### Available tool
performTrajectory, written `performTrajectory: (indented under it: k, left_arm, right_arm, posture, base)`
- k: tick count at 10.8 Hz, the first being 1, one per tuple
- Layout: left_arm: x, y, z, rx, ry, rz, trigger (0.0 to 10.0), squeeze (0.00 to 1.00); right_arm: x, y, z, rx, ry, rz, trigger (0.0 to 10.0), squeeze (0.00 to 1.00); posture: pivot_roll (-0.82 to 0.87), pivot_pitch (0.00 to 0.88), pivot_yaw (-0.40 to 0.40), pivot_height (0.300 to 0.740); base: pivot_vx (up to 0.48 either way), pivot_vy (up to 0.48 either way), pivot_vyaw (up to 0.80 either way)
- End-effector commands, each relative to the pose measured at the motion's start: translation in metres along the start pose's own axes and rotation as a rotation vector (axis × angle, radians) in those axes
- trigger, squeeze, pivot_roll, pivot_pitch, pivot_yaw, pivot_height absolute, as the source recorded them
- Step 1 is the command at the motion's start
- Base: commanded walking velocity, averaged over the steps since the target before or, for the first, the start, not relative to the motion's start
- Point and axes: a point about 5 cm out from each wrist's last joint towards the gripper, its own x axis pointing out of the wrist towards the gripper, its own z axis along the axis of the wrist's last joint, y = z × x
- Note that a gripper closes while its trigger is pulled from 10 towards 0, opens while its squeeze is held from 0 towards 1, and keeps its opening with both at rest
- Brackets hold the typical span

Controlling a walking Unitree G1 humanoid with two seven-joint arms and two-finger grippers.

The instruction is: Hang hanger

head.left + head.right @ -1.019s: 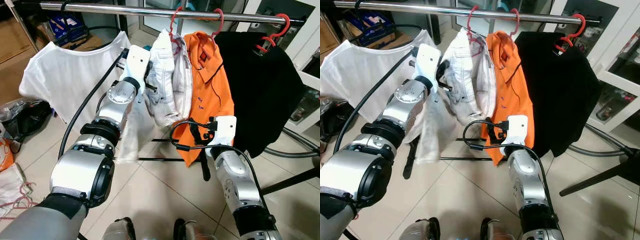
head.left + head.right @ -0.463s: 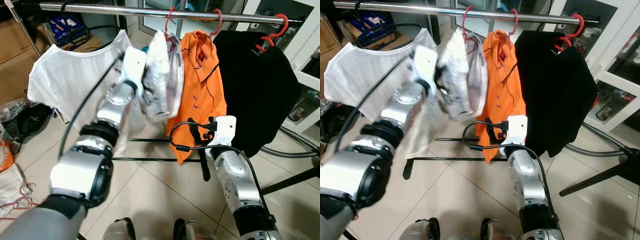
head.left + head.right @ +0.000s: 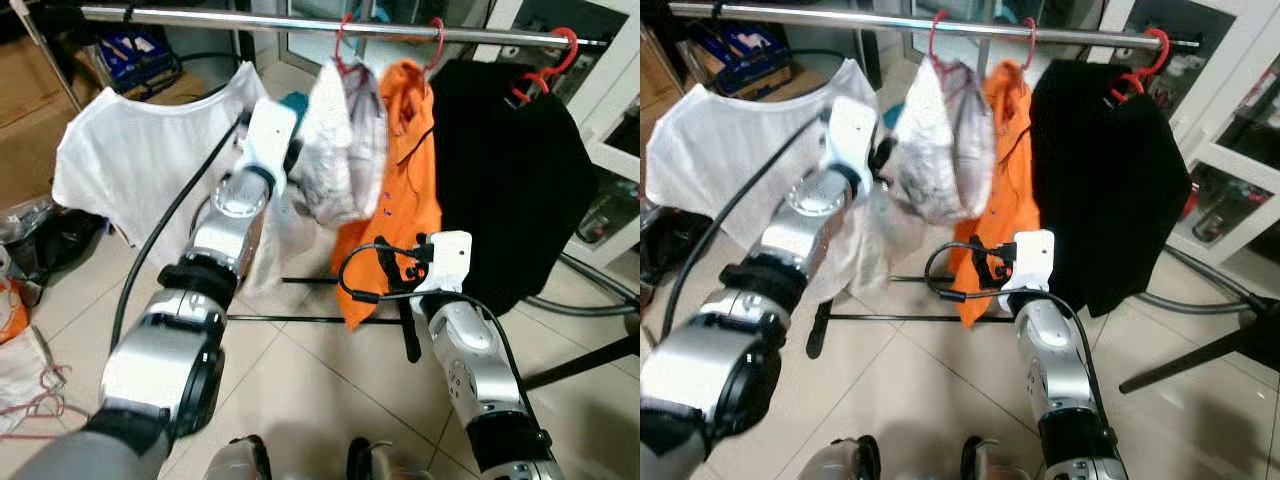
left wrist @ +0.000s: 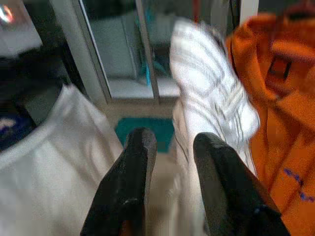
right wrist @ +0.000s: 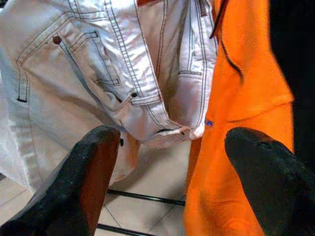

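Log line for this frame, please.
white jeans hanging on rail | left gripper open beside them | right gripper open, low

My two arms are silver, jointed with black rings. Each wrist carries a white camera block (image 3: pixel 446 255). A black cable (image 3: pixel 165 225) runs along my left arm; another loops at the right wrist. The fingers (image 4: pixel 140 182) are long, matte black.

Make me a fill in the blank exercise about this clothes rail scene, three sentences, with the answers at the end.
1. The shirt hanging between the white jeans and the black garment is ____.
2. The hangers hooked over the metal rail are ____ in colour.
3. The left gripper, fingers apart, sits between the jeans and a ____ T-shirt.

Missing words: orange; red; white
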Motion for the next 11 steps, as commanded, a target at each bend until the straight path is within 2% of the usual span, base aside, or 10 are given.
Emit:
performTrajectory:
  k: [1, 2, 4, 5, 6, 7, 8, 9, 10, 11]
  left_arm:
    - [-0.008, -0.006, 0.008, 0.041, -0.043, -0.024, 10.0, 1.0]
    - [-0.016, -0.006, 0.015, 0.025, -0.083, -0.022, 10.0, 1.0]
    - [-0.055, 0.0, 0.023, 0.005, -0.157, 0.092, 10.0, 1.0]
    - [-0.067, 0.003, 0.012, -0.032, -0.131, 0.144, 10.0, 1.0]
    - [-0.089, 0.008, -0.013, -0.042, -0.08, 0.234, 10.0, 1.0]
    - [-0.105, 0.008, -0.031, -0.092, -0.019, 0.284, 10.0, 1.0]
    - [-0.126, 0.0, -0.041, -0.096, -0.001, 0.293, 10.0, 1.0]
    - [-0.131, -0.003, -0.037, -0.068, -0.024, 0.287, 10.0, 1.0]
    - [-0.129, -0.005, -0.026, 0.022, -0.081, 0.261, 10.0, 1.0]
    - [-0.127, -0.006, -0.026, 0.027, -0.079, 0.252, 10.0, 1.0]
  right_arm:
    - [0.0, -0.005, 0.008, -0.001, -0.034, -0.022, 10.0, 0.0]
    - [0.0, -0.008, 0.012, -0.006, -0.049, -0.032, 10.0, 0.0]
    - [0.0, -0.015, 0.038, -0.035, -0.147, -0.079, 10.0, 0.0]
    - [0.0, -0.018, 0.044, -0.044, -0.168, -0.089, 10.0, 0.0]
    - [-0.001, -0.023, 0.051, -0.053, -0.191, -0.102, 10.0, 0.0]
    - [-0.003, -0.026, 0.053, -0.058, -0.198, -0.113, 10.0, 0.0]
    - [-0.006, -0.03, 0.054, -0.068, -0.201, -0.135, 10.0, 0.0]
    - [-0.007, -0.031, 0.054, -0.075, -0.206, -0.144, 10.0, 0.0]
    - [-0.007, -0.03, 0.057, -0.082, -0.249, -0.139, 10.0, 0.03]
    - [-0.007, -0.028, 0.057, -0.058, -0.265, -0.129, 10.0, 1.0]
  posture:
    - [-0.14, 0.14, -0.032, 0.74]
    - [-0.14, 0.141, -0.032, 0.74]
    - [-0.13, 0.146, -0.031, 0.74]
    - [-0.12, 0.149, -0.031, 0.74]
    - [-0.11, 0.152, -0.032, 0.74]
    - [-0.11, 0.152, -0.032, 0.74]
    - [-0.1, 0.149, -0.038, 0.74]
    - [-0.09, 0.148, -0.039, 0.74]
    - [-0.08, 0.139, -0.042, 0.74]
    - [-0.08, 0.137, -0.04, 0.74]
  base:
    - [0.0, 0.0, 0.0]
    - [0.0, 0.0, 0.0]
    - [0.0, 0.0, 0.0]
    - [0.0, 0.0, 0.0]
    - [0.0, 0.0, 0.0]
    - [0.0, 0.0, 0.0]
    - [0.0, 0.0, 0.0]
    - [0.0, 0.0, 0.0]
    - [0.0, 0.0, 0.0]
    - [0.0, 0.0, 0.0]
